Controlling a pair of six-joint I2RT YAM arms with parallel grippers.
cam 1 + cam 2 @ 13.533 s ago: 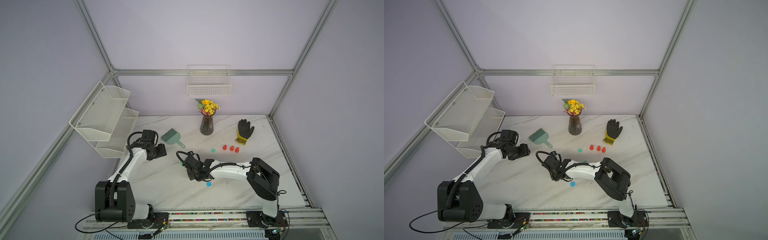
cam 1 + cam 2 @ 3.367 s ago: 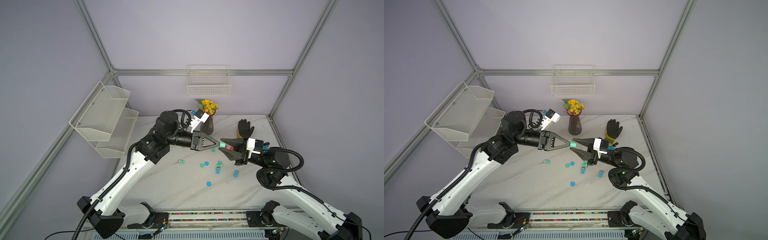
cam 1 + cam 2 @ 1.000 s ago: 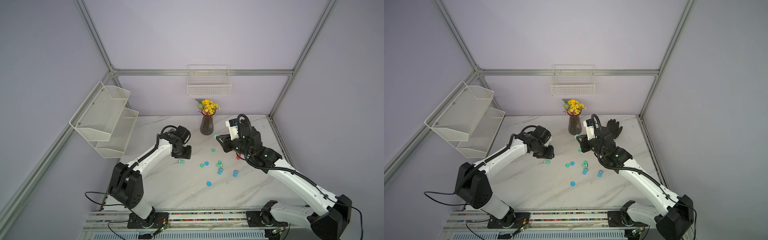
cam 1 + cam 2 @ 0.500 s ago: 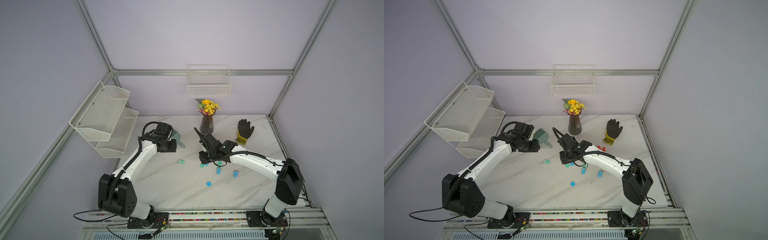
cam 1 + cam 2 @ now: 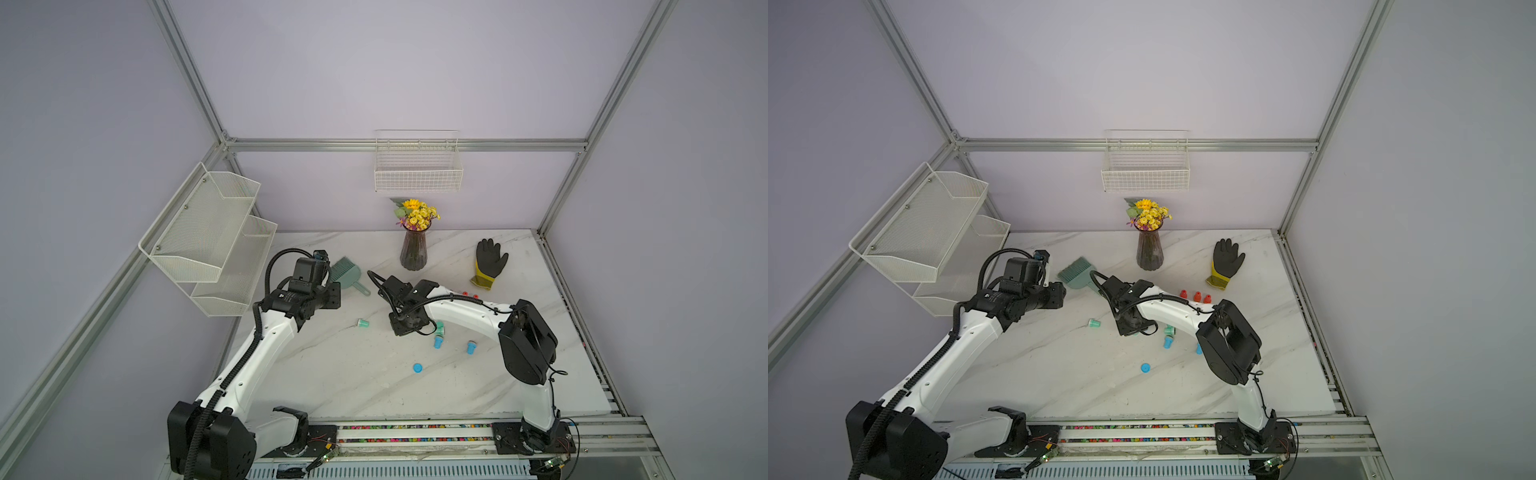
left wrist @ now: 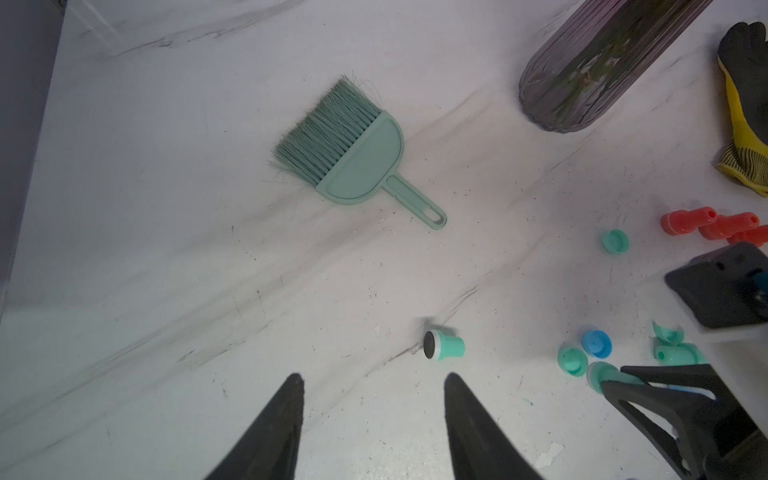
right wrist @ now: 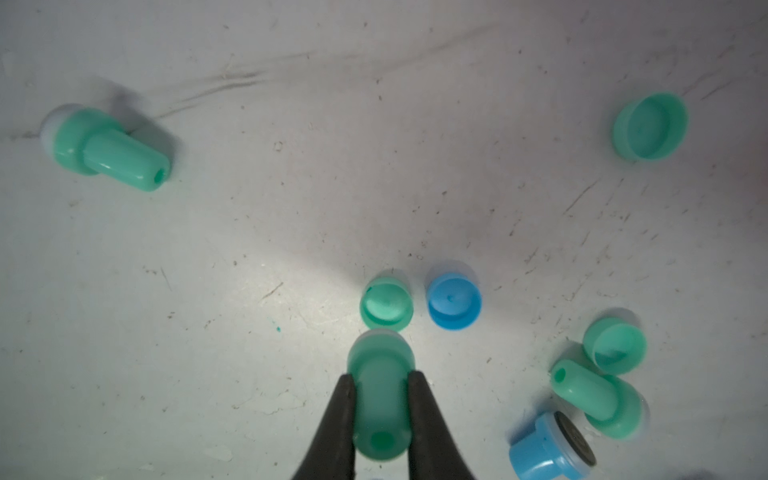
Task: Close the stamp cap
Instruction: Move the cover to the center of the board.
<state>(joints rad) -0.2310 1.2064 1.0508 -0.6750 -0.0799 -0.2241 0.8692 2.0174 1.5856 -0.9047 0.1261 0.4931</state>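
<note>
Right wrist: right pincer (image 7: 381,376) clamped on green stamp (image 7: 380,407) stem, head just short of the open green cap (image 7: 386,305) on counter (image 7: 187,270). Centre over it, press straight down, and avoid the blue cap (image 7: 454,301) just beside. Left pincer (image 6: 372,378) apart, empty.

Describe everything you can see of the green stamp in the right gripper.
The green stamp looks like mint plastic: a narrow handle with a small hole in its end, widening to a round head with a pale rim. The right gripper pinches its handle, head pointing toward an open green cap; contact is unclear.
</note>
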